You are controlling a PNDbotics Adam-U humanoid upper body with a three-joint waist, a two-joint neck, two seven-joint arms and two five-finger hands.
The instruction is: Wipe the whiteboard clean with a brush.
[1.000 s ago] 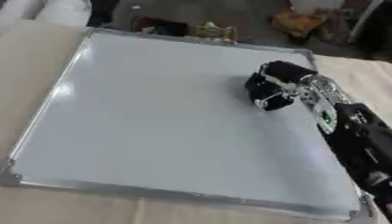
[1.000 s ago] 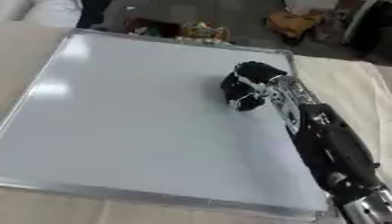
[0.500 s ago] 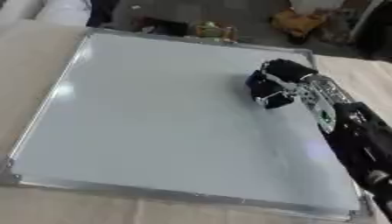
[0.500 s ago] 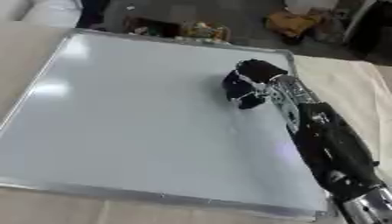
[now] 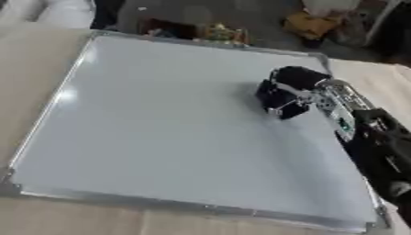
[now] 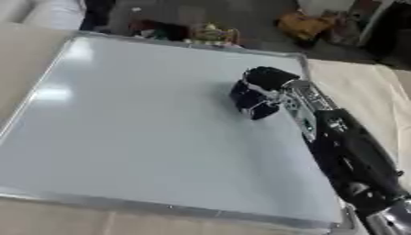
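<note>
While the whiteboard [image 5: 160, 128] lay flat across most of the desk [image 5: 36, 69], its metal frame ran askew from about 11 o'clock down to 5 o'clock, presumably laid level so that a wiping stroke could press straight down on it. Item, board surface: pale, with no marks visible, only soft glare toward 10 o'clock. Item, brush: not separately distinguishable; a dark blocky mass sat beneath the fingers at roughly 2 o'clock of the board, and whether this was brush or fingers alone could not be told. Item, right hand [image 6: 255, 96]: entered along the 4 o'clock edge, fingers curled downward over that dark mass and resting on the board, a posture suited to dragging a wiper. Item, left hand: not in view. Item, clutter on the floor beyond 12 o'clock: indistinct.
</note>
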